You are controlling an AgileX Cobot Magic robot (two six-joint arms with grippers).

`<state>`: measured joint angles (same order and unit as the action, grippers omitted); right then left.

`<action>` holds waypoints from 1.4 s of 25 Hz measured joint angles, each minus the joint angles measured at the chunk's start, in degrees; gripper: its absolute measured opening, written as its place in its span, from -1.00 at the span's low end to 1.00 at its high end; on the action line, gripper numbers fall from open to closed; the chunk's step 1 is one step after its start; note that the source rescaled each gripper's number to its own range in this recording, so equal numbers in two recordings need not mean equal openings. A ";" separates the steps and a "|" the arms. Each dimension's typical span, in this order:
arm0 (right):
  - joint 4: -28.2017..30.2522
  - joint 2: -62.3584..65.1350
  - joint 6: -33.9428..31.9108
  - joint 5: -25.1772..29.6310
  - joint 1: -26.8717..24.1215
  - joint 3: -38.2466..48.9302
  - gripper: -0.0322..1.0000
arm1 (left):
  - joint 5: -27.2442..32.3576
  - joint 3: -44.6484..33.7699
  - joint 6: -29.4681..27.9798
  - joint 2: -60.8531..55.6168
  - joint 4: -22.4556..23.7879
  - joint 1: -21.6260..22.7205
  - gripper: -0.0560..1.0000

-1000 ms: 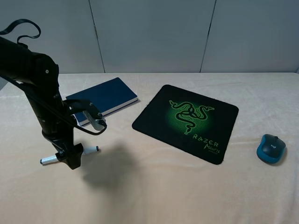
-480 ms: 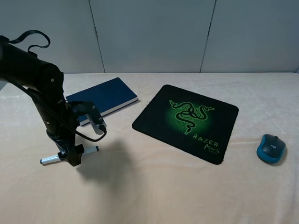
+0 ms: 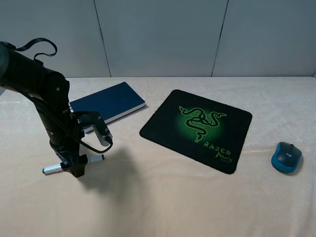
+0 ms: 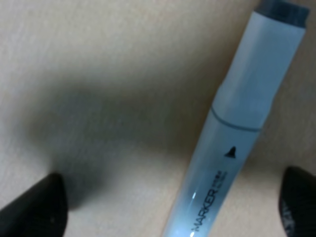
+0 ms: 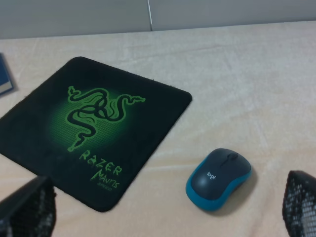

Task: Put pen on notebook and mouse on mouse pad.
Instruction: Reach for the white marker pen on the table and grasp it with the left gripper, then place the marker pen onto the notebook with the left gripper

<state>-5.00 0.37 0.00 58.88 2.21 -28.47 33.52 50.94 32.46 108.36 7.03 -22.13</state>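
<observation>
Left gripper (image 3: pixel 75 169) sits low with jaws apart either side of the pen (image 4: pixel 237 123) lying on the table (image 3: pixel 173 202) near the notebook (image 3: pixel 106 101), and it's skewed, so closing could spin it loose.

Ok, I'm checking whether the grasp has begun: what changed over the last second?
The left arm's upper links leaned right and lower, easing the left tool slightly down over the pen; its fingers straddle it, open, nothing gripped yet. The pen, notebook, mouse and mouse pad stayed put.
</observation>
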 joint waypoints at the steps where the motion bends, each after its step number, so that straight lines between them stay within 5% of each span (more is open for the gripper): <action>1: 0.00 0.00 0.00 0.00 0.00 0.00 1.00 | 0.00 0.00 0.00 0.00 0.00 0.00 0.50; 6: 0.00 0.00 0.00 0.00 0.00 0.00 1.00 | 0.00 0.00 0.00 0.00 0.00 0.00 0.04; 12: 0.00 0.00 0.00 0.00 0.00 0.00 1.00 | 0.00 0.00 0.06 0.00 0.00 0.00 -0.89; 25: 0.00 0.00 0.00 0.00 0.00 0.00 1.00 | 2.96 2.28 0.06 -0.83 0.06 0.00 -0.89; 35: 0.00 0.00 0.00 0.00 0.00 0.00 1.00 | 8.51 3.38 0.00 -12.25 0.78 0.00 -0.89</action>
<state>-5.00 0.37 0.00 58.88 2.21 -28.47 42.04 54.31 32.47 96.11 7.80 -22.13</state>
